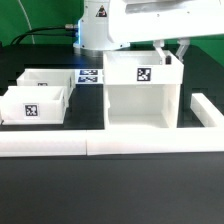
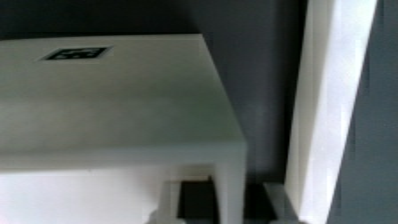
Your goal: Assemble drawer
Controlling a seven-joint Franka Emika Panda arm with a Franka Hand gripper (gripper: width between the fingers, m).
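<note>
Pincer [image 1: 172,52] hangs at the exterior view's upper right, its pale fingers [image 2: 199,200] flanking the shell's [image 1: 143,95] right edge; whether they're clamped on it or just alongside, I cannot tell. Shell stands centre-right, and the rear tray [image 1: 50,80] and front tray [image 1: 33,106] sit close together at left, behind the front bar [image 1: 100,146].

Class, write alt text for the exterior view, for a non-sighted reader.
A white cabinet shell stands on a black table, the gripper by its top rim. A nearer tray and a farther tray sit at the exterior view's left.
</note>
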